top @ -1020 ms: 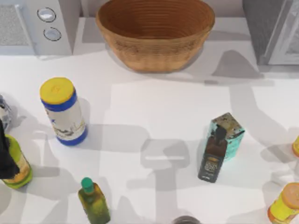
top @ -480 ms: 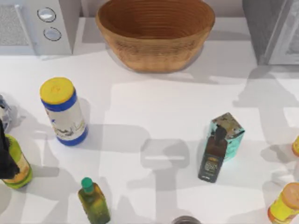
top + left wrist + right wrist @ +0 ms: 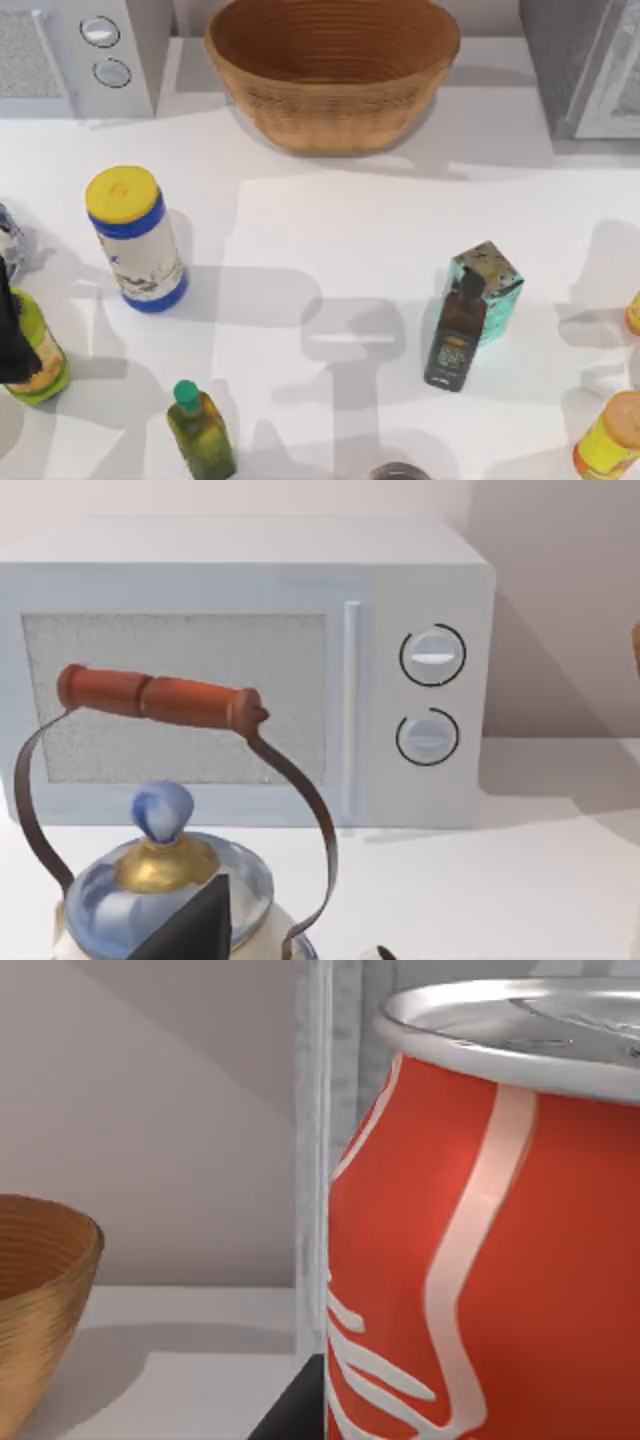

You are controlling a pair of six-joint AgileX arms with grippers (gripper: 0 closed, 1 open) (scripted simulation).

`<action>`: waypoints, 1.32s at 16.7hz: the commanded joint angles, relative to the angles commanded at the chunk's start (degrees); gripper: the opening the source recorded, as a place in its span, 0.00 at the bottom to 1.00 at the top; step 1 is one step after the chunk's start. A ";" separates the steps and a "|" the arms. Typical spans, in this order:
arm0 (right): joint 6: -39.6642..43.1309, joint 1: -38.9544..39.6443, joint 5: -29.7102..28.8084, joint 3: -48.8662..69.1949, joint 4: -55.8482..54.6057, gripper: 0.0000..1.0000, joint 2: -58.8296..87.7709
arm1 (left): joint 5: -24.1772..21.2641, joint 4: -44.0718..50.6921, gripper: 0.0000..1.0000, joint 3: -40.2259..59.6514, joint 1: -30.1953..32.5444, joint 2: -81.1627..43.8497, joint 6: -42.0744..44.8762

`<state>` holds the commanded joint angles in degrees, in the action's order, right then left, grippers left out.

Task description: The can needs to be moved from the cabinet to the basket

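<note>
The can [image 3: 480,1240] stands upright, very close in the right wrist view, red with white lettering and a silver top. A dark part of my right gripper [image 3: 290,1415] shows against its lower edge. Right behind the can is the cabinet's pale frame [image 3: 320,1110]. In the top view the grey cabinet [image 3: 560,60] stands at the back right. The brown wicker basket [image 3: 335,70] sits at the back centre with nothing in it, and its rim [image 3: 50,1260] appears beside the can. My left gripper [image 3: 285,945] is parked open at the table's left edge [image 3: 10,330].
A grey appliance with two knobs [image 3: 100,50] stands back left, with a kettle [image 3: 165,880] before it. On the table are a yellow-lidded cylinder [image 3: 135,240], a green bottle [image 3: 200,430], a dark bottle [image 3: 455,340] against a teal box [image 3: 495,285], and yellow bottles [image 3: 610,435].
The arm shadow near the cabinet has slid toward the right and the front of the table. The objects on the table and the left arm have not moved.
</note>
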<state>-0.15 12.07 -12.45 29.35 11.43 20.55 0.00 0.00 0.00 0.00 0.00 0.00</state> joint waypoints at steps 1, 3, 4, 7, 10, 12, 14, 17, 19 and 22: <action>0.02 -1.96 2.06 -5.52 -1.87 0.00 -3.40 | 0.00 0.00 1.00 0.00 0.00 0.00 0.00; 0.05 -5.55 5.85 -14.93 -5.28 0.00 -9.63 | 0.00 0.00 1.00 0.00 0.00 0.00 0.00; 0.06 -7.13 7.52 -18.79 -6.77 0.00 -12.36 | 0.00 0.00 1.00 0.00 0.00 0.00 0.00; 0.11 -10.72 11.21 -26.77 -10.17 0.00 -18.43 | 0.00 0.00 1.00 0.00 0.00 0.00 0.00; 0.15 -12.07 12.45 -29.35 -11.43 0.00 -20.55 | 0.00 0.00 1.00 0.00 0.00 0.00 0.00; 0.15 -12.07 12.45 -29.35 -11.43 0.00 -20.55 | 0.00 0.00 1.00 0.00 0.00 0.00 0.00; 0.05 -11.89 12.39 -29.70 -11.28 0.00 -20.13 | 0.00 0.00 1.00 0.00 0.00 0.00 0.00; 0.08 -10.96 12.17 -28.03 -12.22 0.00 -18.44 | 0.00 0.00 1.00 0.00 0.00 0.00 0.00; 0.18 -9.17 11.49 -24.07 -14.36 0.00 -14.39 | 0.00 0.00 1.00 0.00 0.00 0.00 0.00; 0.48 -5.64 9.27 -14.25 -19.20 0.00 -3.98 | 0.00 0.00 1.00 0.00 0.00 0.00 0.00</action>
<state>0.32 6.43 -3.19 15.10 -7.77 16.57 0.00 0.00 0.00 0.00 0.00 0.00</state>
